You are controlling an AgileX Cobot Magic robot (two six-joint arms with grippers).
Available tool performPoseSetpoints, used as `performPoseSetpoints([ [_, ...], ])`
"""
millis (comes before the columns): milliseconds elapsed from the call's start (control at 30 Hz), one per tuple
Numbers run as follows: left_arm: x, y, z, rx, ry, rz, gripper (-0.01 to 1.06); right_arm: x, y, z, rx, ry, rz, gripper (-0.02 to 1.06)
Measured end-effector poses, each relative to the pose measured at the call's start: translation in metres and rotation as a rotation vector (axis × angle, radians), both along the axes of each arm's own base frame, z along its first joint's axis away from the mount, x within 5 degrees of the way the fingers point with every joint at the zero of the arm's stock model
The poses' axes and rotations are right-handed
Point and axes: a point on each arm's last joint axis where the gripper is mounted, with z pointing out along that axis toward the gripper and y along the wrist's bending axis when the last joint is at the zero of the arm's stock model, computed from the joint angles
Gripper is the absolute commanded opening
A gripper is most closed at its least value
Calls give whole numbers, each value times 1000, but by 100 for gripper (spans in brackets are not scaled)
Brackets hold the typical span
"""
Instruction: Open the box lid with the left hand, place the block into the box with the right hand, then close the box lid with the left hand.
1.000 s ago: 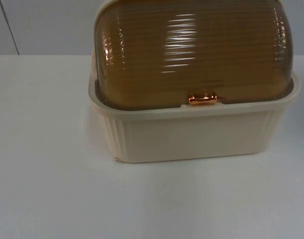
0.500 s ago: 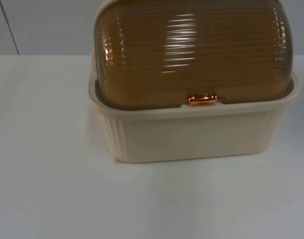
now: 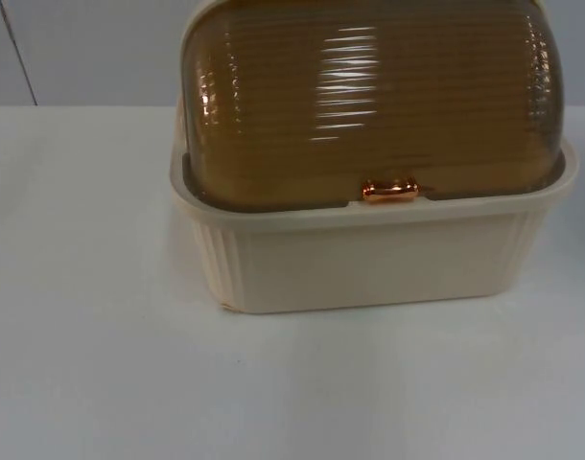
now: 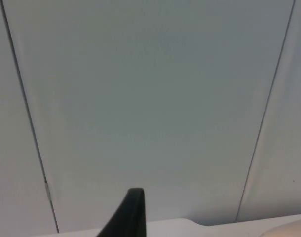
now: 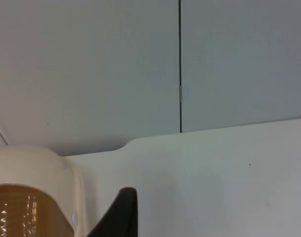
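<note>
The left tool (image 4: 132, 212) is raised and looks toward the wall, one black fingertip visible. The right tool (image 5: 122, 212) is raised likewise, with one black fingertip visible.

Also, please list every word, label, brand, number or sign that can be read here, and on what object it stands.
There are none: no text shows on the cream box, its amber ribbed lid, the copper handle, the white table or the grey partition wall.

Top camera close on box (image 3: 369, 259); wrists face partition wall (image 4: 150, 98) (both).
</note>
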Motion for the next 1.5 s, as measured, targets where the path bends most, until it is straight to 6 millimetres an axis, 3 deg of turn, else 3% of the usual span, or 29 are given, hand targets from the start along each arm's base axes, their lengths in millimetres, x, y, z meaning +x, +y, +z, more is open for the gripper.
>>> performPoseSetpoints([
  [367,-10,-7,-4,15,79,-81,103,-6,3,0,-81,32,70,103],
  [467,-28,-6,10,65,27,-79,103,-24,5,10,-106,-31,94,103],
  [633,-76,-4,43,119,-138,-50,103,-64,6,36,-144,-228,92,103],
  [667,-76,-4,43,119,-138,-50,103,-64,6,36,-144,-228,92,103],
  [800,-121,-3,65,148,-277,-28,103,-102,7,53,-187,-383,88,103],
  [1000,-206,-2,89,185,-499,8,103,-160,8,64,-239,-555,78,103],
  [1033,-220,-2,90,194,-533,17,103,-170,8,65,-240,-578,75,103],
  [1067,-220,-2,90,194,-533,17,103,-170,8,65,-240,-578,75,103],
  [1167,-267,-1,93,192,-644,44,103,-200,9,64,-247,-645,68,103],
  [1200,-272,0,93,192,-656,50,103,-206,9,64,-250,-658,66,103],
  [1367,-340,5,91,212,-765,140,103,-251,10,60,-303,-777,52,103],
  [1500,-362,7,93,224,-791,169,103,-271,11,55,-335,-817,48,103],
])
